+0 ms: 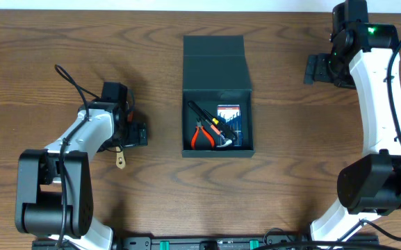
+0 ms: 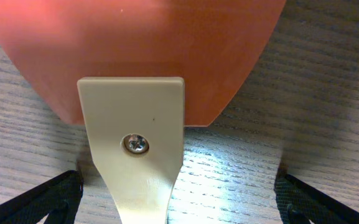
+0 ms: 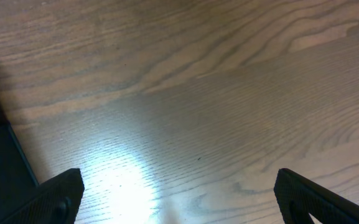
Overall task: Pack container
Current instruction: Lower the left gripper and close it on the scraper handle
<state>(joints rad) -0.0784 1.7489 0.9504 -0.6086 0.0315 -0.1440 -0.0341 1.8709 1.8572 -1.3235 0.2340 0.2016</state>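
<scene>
1. Now, the dark teal-green container (image 1: 217, 153) stands in the middle of the wooden table (image 1: 61, 42), with its flap lid (image 1: 214, 61) open and lying flat toward the far side
2. Inside it lie red-handled pliers (image 1: 201, 136) and, just beside them, a blue-cased screwdriver set (image 1: 229, 114)
3. The left gripper (image 1: 132, 133) is spread wide over a scraper (image 2: 129, 56) with an orange-red blade and a beige handle; its fingers (image 2: 42, 199) stand on both sides of the handle, apart from it
4. The right gripper (image 1: 313, 69) is also spread wide and holds nothing, above the bare table to the right of the lid
</scene>
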